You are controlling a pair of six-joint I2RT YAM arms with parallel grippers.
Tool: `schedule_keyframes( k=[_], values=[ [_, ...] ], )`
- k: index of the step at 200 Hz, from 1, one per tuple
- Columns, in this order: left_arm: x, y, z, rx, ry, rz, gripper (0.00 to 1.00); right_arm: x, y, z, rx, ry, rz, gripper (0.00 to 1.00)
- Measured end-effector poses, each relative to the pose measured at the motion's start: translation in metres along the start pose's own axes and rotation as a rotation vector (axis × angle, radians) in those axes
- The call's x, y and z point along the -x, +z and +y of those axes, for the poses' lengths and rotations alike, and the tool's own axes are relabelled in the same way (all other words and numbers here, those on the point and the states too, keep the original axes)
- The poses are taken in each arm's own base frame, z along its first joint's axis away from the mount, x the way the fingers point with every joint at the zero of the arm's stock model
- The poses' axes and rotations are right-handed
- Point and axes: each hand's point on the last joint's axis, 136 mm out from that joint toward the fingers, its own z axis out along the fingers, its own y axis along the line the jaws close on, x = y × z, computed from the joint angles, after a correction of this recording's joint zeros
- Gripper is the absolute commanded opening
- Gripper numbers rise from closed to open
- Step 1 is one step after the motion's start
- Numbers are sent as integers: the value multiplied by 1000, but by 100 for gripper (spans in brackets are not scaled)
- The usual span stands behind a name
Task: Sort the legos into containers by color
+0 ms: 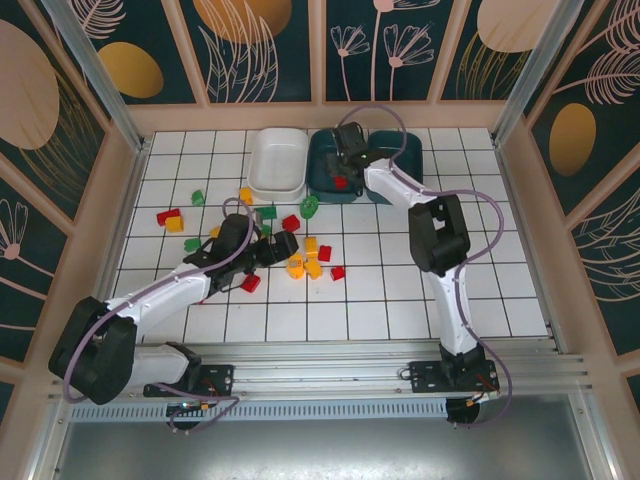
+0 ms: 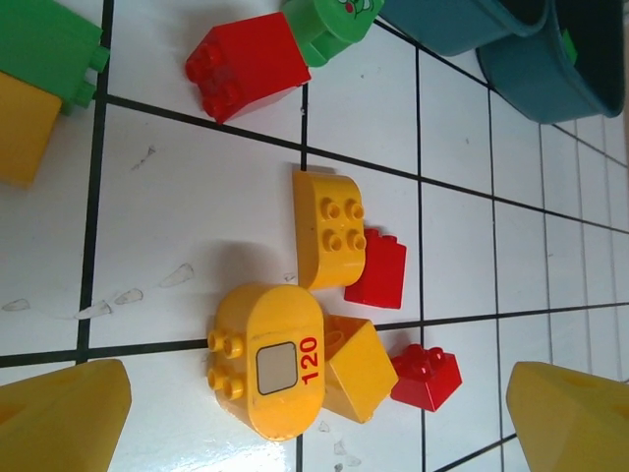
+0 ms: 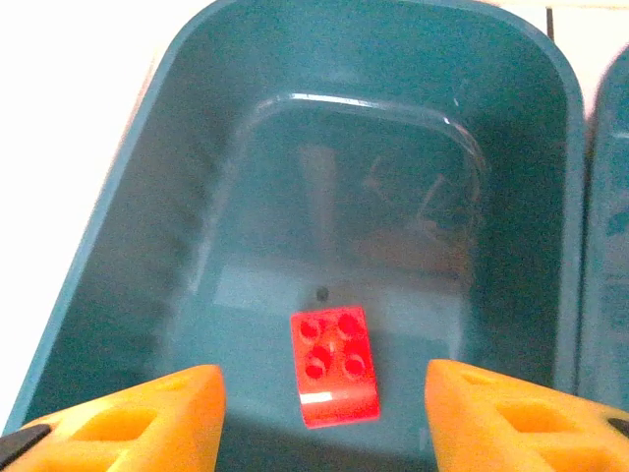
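1. In the top view, the left arm is covering part of the scattered small plastic toy bricks [image 1: 291, 222], so their count is uncertain. The right arm is hiding much of the right-hand dark teal plastic bin [image 1: 408, 152].
2. Three shallow rounded bins are standing in a row at the far edge: one white plastic bin [image 1: 277, 163] and two teal.
3. On the tiles at least five red, four green and five yellow bricks are showing.
4. One red four-stud brick [image 3: 334, 366] is lying studs-up inside the middle teal bin [image 3: 147, 197].
5. The right gripper [image 3: 324, 423] is hovering over that bin, fingers half open and empty.
6. The left gripper [image 2: 314, 418] is hanging wide and empty over a rounded yellow brick marked "120" [image 2: 275, 364].
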Motion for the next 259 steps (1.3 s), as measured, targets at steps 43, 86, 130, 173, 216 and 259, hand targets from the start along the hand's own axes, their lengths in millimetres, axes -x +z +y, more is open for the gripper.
schedule_keyframes(
  k=[43,86,130,173,216,259],
  values=[
    [-21,20,-27,82,119,49,89,-31,-76,-1,33,16,-46,58],
    [-43,43,-4,246,176,97,84,-82,-114,-10,58,65,-63,58],
    [-41,49,20,359,218,81,70,-136,-115,-28,27,76,18,58],
    [-35,59,22,387,251,67,61,-135,-119,-30,27,90,6,58],
    [-34,63,23,385,268,60,56,-131,-122,-28,29,90,-10,58],
    [-30,67,22,378,273,37,46,-127,-126,-29,26,90,-23,57]
  ],
)
